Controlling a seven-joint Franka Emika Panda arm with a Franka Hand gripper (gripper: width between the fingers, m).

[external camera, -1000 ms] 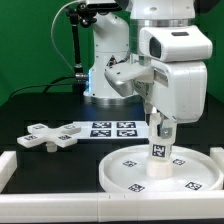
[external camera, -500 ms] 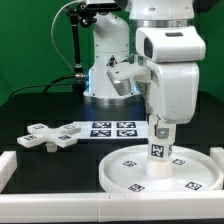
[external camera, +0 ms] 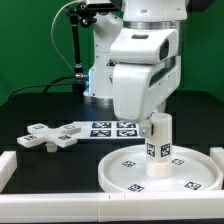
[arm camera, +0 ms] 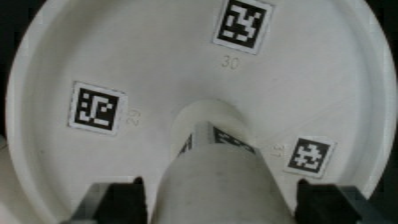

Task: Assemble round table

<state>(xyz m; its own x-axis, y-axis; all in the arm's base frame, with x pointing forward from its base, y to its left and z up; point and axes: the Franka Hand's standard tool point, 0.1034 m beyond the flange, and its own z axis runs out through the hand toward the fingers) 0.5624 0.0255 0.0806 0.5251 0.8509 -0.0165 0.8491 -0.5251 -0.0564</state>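
The large white rimmed disc point(external camera: 112, 172) lies flat on the table at the exterior view's right, with tags on its face. The short cylinder leg point(external camera: 157, 140) stands upright in its centre. My gripper point(external camera: 155, 119) comes down onto the leg's top and is shut on it. In the wrist view the leg point(arm camera: 222, 170) fills the space between my two dark fingers point(arm camera: 125, 205), above the disc point(arm camera: 160, 50); my gripper point(arm camera: 226, 207) holds it there. The cross-shaped foot point(external camera: 48, 136) lies loose on the table at the exterior view's left.
The marker board point(external camera: 112, 128) lies between the foot and the disc. A white rail point(external camera: 60, 203) runs along the table's front edge, with a raised white end point(external camera: 5, 165) at the exterior view's left. The robot's base point(external camera: 100, 70) stands behind.
My wrist has turned about the upright leg, so the hand's narrow end now faces the exterior camera. The leg and disc stay in the same place.
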